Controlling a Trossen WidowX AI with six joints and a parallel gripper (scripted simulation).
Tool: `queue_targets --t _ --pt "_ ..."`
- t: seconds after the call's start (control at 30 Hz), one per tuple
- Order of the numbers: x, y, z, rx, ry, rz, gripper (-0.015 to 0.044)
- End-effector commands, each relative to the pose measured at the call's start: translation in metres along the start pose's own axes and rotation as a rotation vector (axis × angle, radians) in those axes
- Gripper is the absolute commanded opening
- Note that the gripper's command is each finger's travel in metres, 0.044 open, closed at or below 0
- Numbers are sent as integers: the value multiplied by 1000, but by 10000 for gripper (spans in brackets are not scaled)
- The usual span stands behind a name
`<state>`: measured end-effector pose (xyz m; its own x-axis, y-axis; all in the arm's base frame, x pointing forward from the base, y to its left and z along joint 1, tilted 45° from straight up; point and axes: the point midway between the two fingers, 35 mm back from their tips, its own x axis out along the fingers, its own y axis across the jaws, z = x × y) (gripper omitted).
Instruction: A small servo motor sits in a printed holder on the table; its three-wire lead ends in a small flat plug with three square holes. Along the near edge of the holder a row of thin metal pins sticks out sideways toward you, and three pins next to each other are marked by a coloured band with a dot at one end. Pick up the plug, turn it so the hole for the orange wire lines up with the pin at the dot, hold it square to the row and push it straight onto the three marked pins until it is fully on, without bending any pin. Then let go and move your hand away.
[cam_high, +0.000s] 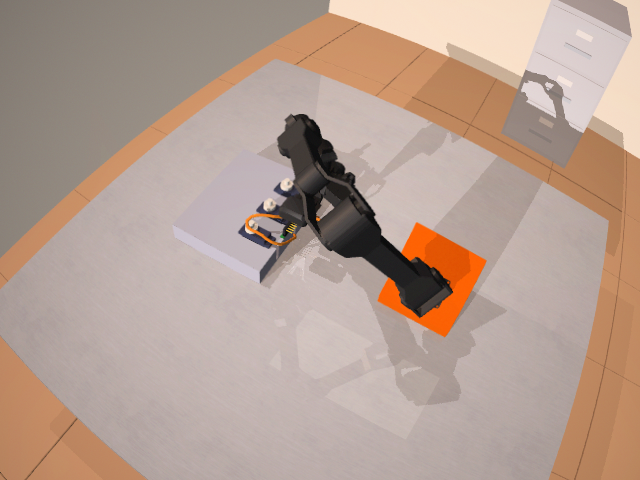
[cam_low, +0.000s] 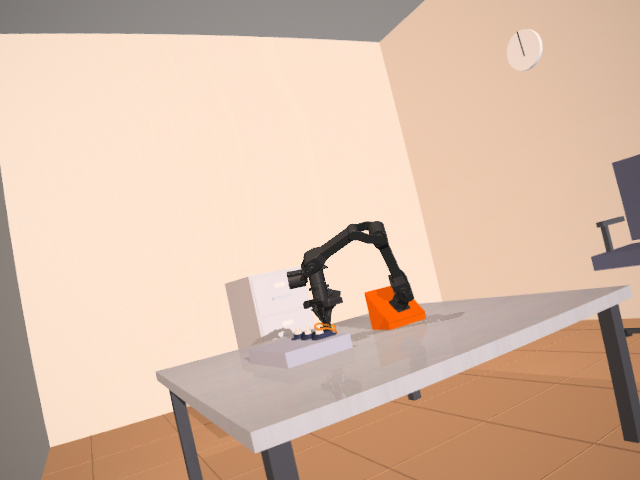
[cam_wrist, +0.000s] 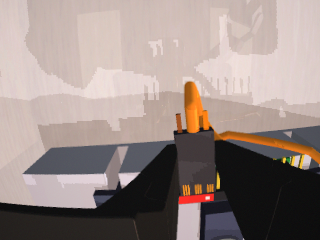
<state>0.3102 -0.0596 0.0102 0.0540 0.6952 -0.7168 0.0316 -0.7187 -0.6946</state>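
Note:
My gripper (cam_wrist: 195, 150) (cam_low: 327, 322) is shut on the black plug (cam_wrist: 196, 155), low at the holder's pin edge. In the wrist view the plug covers most of several gold pins (cam_wrist: 198, 189); short lengths show between it and the red band (cam_wrist: 190, 199). The band's white dot (cam_wrist: 207, 198) is at its right end. Plug and pins look square to each other. The brown-red wire (cam_wrist: 178, 123) is left; an orange wire (cam_wrist: 205, 120) is right, on the dot's side. The lead (cam_wrist: 270, 139) (cam_high: 278, 243) loops over the pale holder (cam_high: 217, 206) (cam_low: 315, 356). In the top view the arm hides the plug.
Three dark blue servos with white horns (cam_high: 286, 183) (cam_high: 269, 204) (cam_high: 251, 226) stand on the holder. More yellow pins (cam_high: 291, 227) (cam_wrist: 301, 161) lie beside the plug, near the right finger in the wrist view. The arm's orange base block (cam_high: 403, 279) (cam_low: 379, 312) stands on the table.

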Motion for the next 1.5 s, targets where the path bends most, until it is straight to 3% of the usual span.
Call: queue_targets --t 0.0,0.17,0.4,1.47 --pt "1 0 0 1 5 -5 131" --pt "-6 1 -1 1 5 -4 263" --pt "-59 1 0 2 4 -3 440" --pt "-59 1 0 2 4 -3 440"
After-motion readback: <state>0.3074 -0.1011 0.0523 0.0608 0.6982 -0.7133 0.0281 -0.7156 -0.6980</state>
